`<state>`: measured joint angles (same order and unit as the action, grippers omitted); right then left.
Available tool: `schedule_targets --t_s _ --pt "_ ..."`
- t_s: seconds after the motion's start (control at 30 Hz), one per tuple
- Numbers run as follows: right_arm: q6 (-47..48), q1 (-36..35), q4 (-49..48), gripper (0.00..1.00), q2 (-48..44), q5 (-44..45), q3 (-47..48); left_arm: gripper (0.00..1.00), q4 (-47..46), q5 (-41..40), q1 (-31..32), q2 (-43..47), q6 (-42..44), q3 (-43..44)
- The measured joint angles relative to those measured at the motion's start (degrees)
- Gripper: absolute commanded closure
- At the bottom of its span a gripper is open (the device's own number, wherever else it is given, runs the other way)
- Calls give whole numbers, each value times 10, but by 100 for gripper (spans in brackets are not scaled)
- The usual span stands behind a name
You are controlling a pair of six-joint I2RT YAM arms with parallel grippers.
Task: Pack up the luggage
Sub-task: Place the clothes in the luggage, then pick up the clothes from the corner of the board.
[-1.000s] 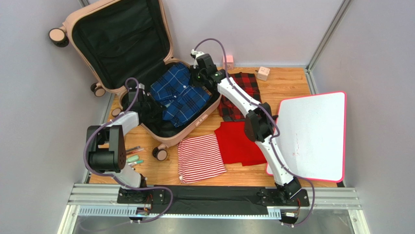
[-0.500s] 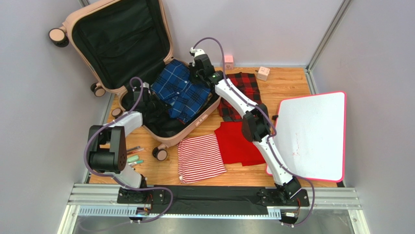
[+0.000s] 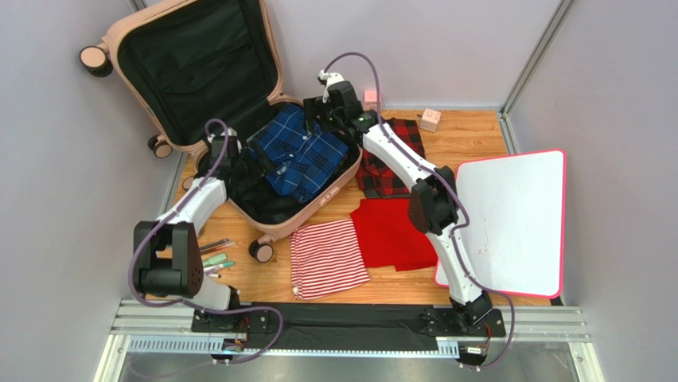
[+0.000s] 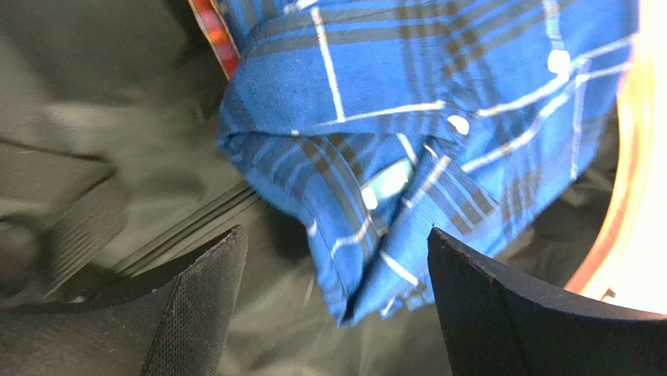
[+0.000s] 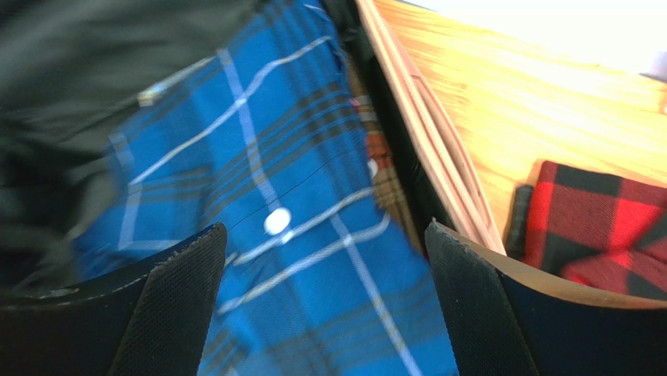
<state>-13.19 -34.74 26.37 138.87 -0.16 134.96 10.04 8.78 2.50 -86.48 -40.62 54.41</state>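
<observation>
At the far left, a few pens (image 3: 216,255) lie on the wooden table (image 3: 477,131), behind and outside the left gripper (image 4: 335,235). That gripper is inside the lower half of the luggage (image 3: 306,208), which lies open on the left part of the table with its lid propped up beyond both tools. The left gripper's jaws stand wide and hold nothing. Below them is black lining, and just ahead lies a folded corner of the blue plaid shirt (image 4: 438,102). The wrist view is blurred, so whether a finger brushes the cloth cannot be told. The shirt lies in the luggage between the two tools. The right gripper (image 5: 325,229) hangs over the shirt's far side, its jaws likewise spread wide and empty, with plaid and a white button showing between the fingers. Just outside its right finger runs the pink rim of the luggage, then bare wood, then a red-and-black plaid cloth (image 5: 595,219). Behind that gripper, alongside its arm, a red-and-white striped cloth (image 3: 328,259) and a plain red cloth (image 3: 390,235) lie flat side by side. Farthest right is a white board with a pink rim (image 3: 517,223).
</observation>
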Motion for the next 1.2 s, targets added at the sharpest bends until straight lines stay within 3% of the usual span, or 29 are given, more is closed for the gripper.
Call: schedule_targets --t_s 0.3,0.5,0.77,1.2 --pt "11 16 27 3 -208 -39 -91 9 62 -41 0 140 75 -9" --pt "15 129 25 6 -311 -59 -227 10 107 -42 0 214 104 -47" --pt "15 286 82 9 -300 -67 -406 12 126 -38 0 328 116 -108" --pt "19 313 97 23 -228 -87 -414 18 134 16 0 311 127 -137"
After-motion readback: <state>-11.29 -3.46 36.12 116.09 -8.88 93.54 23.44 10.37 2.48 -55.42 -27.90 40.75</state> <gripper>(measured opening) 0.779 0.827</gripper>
